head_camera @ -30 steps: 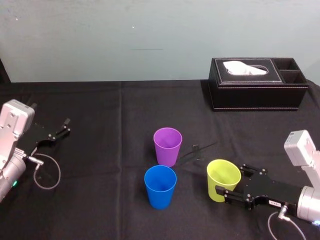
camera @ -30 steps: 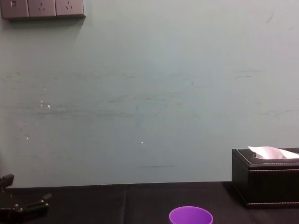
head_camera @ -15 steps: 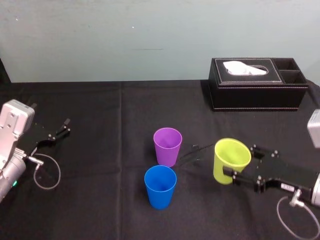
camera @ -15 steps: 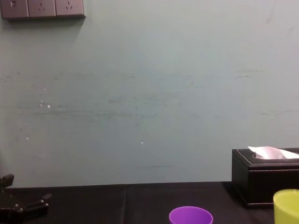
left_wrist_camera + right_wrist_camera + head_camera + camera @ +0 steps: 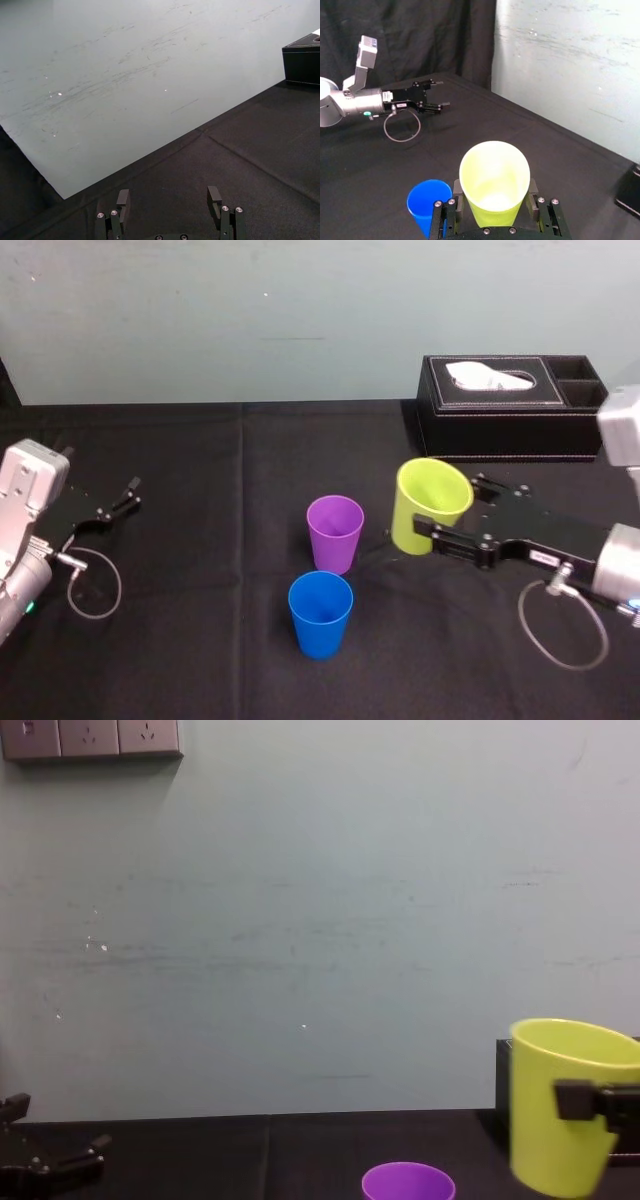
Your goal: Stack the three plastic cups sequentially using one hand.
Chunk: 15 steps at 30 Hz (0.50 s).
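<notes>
My right gripper (image 5: 452,510) is shut on the yellow-green cup (image 5: 430,505) and holds it upright in the air, just right of the purple cup (image 5: 334,532). In the right wrist view its fingers (image 5: 534,192) press both sides of the yellow-green cup (image 5: 495,182). The chest view has that cup (image 5: 560,1105) hanging above and right of the purple cup's rim (image 5: 408,1182). In front of the purple one, the blue cup (image 5: 320,613) stands on the black cloth; the right wrist view catches it (image 5: 427,202) left of the held cup. My left gripper (image 5: 118,502) rests open at the far left.
A black tissue box (image 5: 515,405) stands at the back right, behind the held cup. A cable loop (image 5: 560,625) hangs under my right wrist. The black cloth (image 5: 200,640) is bare between the cups and my left arm.
My right gripper has lifted the yellow-green cup off the table and carried it up and left, from beside the blue cup to a spot just right of the purple cup.
</notes>
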Available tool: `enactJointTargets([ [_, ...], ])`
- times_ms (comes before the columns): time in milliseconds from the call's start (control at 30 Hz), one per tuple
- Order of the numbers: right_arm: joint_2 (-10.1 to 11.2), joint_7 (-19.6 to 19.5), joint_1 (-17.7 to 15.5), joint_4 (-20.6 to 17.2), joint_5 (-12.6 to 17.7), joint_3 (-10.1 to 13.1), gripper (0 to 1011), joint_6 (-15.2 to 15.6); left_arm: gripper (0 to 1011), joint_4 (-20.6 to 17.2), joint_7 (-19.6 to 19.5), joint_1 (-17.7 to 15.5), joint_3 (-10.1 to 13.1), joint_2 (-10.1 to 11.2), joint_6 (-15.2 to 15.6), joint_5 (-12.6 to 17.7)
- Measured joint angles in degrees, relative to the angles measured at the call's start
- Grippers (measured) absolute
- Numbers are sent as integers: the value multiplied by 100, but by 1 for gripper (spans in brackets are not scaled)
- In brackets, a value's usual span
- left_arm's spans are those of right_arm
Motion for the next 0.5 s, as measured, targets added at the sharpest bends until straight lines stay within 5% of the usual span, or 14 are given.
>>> enactJointTargets([
  [500,-531,-142,1111,385,-312,-804,729,482,1010,0,0,0,0,0,0,0],
])
